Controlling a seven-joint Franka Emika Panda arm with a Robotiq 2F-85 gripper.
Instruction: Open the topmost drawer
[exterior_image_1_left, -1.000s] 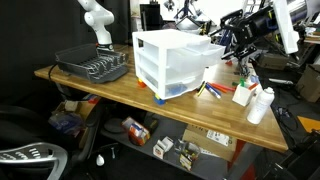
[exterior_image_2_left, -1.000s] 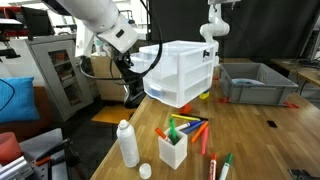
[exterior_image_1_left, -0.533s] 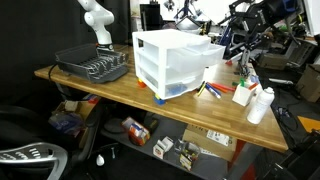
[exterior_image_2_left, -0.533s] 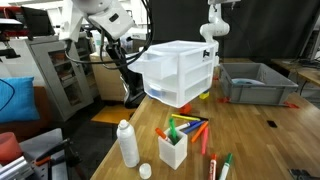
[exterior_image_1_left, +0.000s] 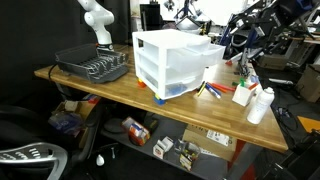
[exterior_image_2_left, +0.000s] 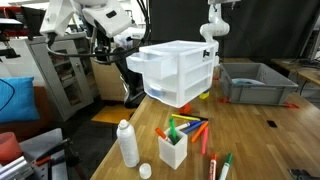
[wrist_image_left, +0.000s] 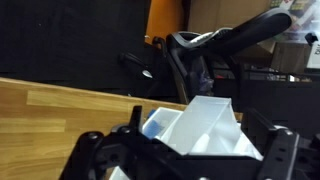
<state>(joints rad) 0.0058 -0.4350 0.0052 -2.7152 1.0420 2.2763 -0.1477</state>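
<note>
The topmost translucent-white plastic drawer (exterior_image_2_left: 145, 60) is seen pulled out; the black gripper (wrist_image_left: 185, 160) is held wide, empty; only retreat is judged left.

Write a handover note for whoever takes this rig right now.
Gripper: open, empty, clear of the drawer in the wrist view.
Topmost drawer: pulled partway out of the white cabinet on the table; the two lower drawers look shut.
Done: the drawer is open.
Left: probably nothing beyond parking the arm.
</note>
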